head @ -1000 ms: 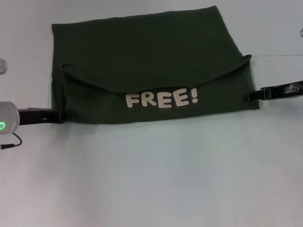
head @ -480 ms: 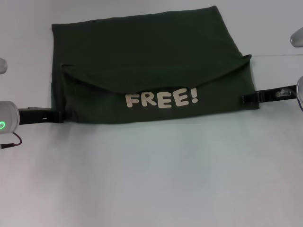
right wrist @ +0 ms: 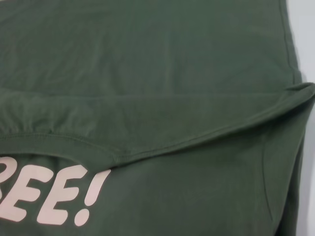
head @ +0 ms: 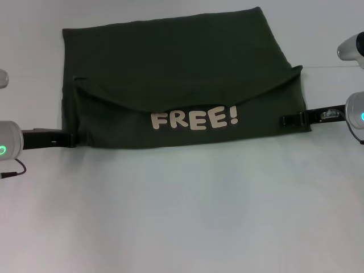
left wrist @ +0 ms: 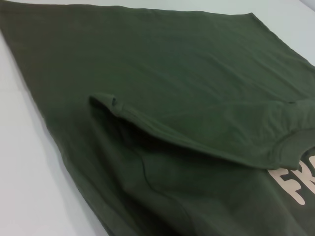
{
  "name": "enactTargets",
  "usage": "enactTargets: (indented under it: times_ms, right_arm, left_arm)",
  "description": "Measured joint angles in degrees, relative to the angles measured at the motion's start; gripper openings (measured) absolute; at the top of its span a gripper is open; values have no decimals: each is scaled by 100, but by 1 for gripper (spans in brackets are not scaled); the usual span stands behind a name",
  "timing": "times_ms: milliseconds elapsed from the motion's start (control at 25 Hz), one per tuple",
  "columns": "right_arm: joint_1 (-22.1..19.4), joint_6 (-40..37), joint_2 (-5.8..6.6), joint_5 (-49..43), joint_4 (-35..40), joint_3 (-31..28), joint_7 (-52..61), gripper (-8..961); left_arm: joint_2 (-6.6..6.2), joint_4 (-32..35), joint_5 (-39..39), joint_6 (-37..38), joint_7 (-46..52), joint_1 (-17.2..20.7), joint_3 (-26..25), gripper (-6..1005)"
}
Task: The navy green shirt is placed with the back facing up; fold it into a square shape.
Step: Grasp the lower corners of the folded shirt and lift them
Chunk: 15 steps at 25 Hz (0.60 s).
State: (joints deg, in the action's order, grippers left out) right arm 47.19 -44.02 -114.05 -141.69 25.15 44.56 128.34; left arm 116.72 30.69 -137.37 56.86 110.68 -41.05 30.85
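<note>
The navy green shirt (head: 170, 62) lies flat on the white table, folded into a wide rectangle. A curved flap is folded over its near half, and a pale "FREE!" print (head: 194, 119) shows below that flap. My left gripper (head: 71, 139) lies low and slants down at the shirt's near left corner, its tip touching the cloth edge. At the near right edge my right gripper (head: 286, 120) reaches in slanting down, with its tip over the cloth. Both wrist views show mostly shirt (left wrist: 172, 73) (right wrist: 147, 59), with the folded flap's hem and part of the print (right wrist: 44, 194).
The white table (head: 182, 216) stretches bare from the shirt to the near edge of the head view. A strip of table also shows to the left, right and behind the shirt. A thin black cable (head: 14, 170) hangs off my left arm.
My right arm has moved left, and its gripper tip has gone a little farther in over the cloth from the shirt's right edge. The left arm and the shirt have not moved.
</note>
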Motion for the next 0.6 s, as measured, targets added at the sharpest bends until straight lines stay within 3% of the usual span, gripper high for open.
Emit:
enactTargets:
  times_ms: [600]
  right_arm:
    - [-29,25,56,-31,-89,0,45,666]
  left_arm:
    - [0,-1,3,0,-21,-17,0,34]
